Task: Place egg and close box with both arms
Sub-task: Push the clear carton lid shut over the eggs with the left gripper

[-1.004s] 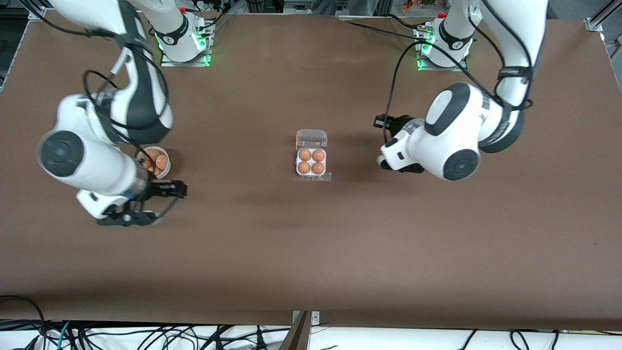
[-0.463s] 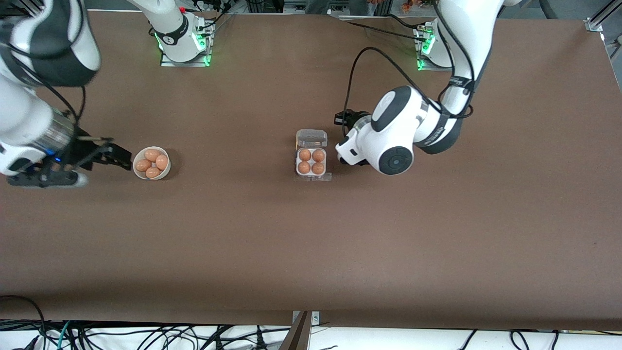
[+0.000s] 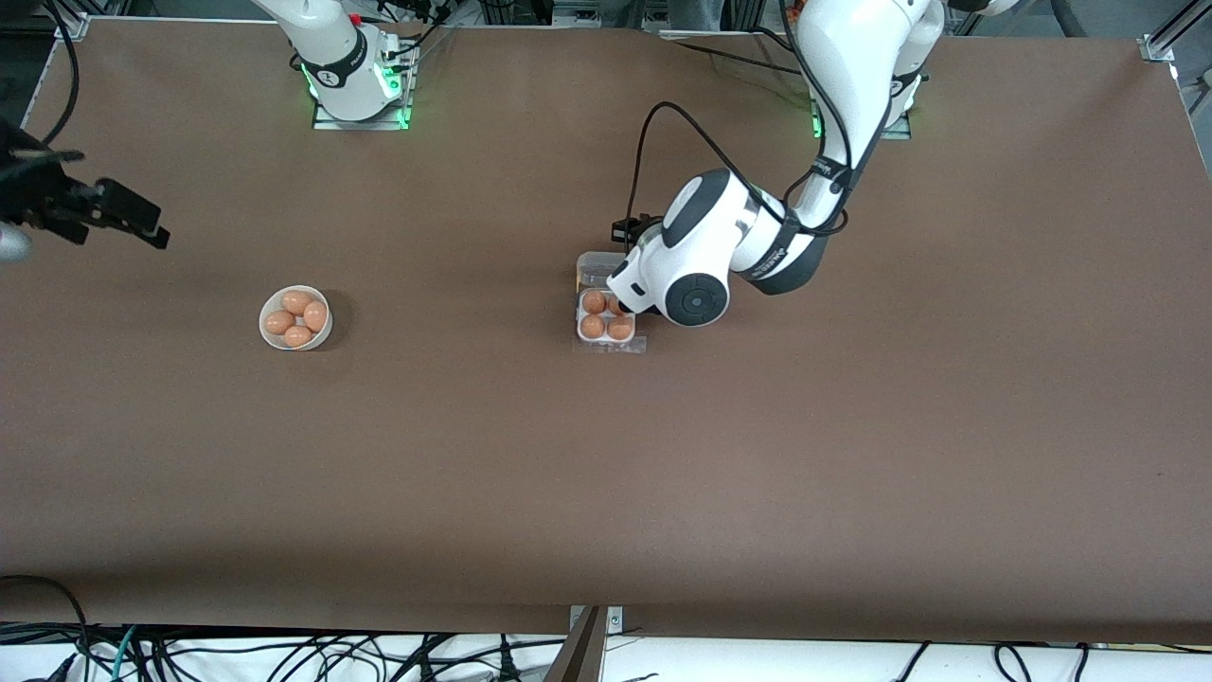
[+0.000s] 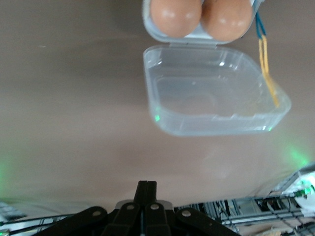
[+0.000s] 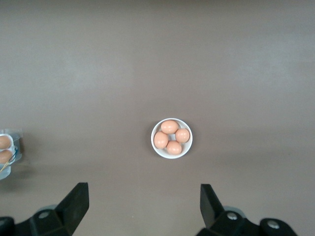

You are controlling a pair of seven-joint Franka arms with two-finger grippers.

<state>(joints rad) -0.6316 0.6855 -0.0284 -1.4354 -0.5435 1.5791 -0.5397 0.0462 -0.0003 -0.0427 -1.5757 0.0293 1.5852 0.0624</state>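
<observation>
While lid open, L gripper beside.

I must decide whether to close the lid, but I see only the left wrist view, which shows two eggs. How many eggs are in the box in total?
Observer: In the front view, three eggs show plainly in the box. The fourth cell is mostly hidden under the left arm.
Operator: Where is the right gripper? Does it carry an egg?
Observer: The right gripper is open and empty. It is over the table at the right arm's end, looking down on the bowl, which holds four eggs.
</observation>
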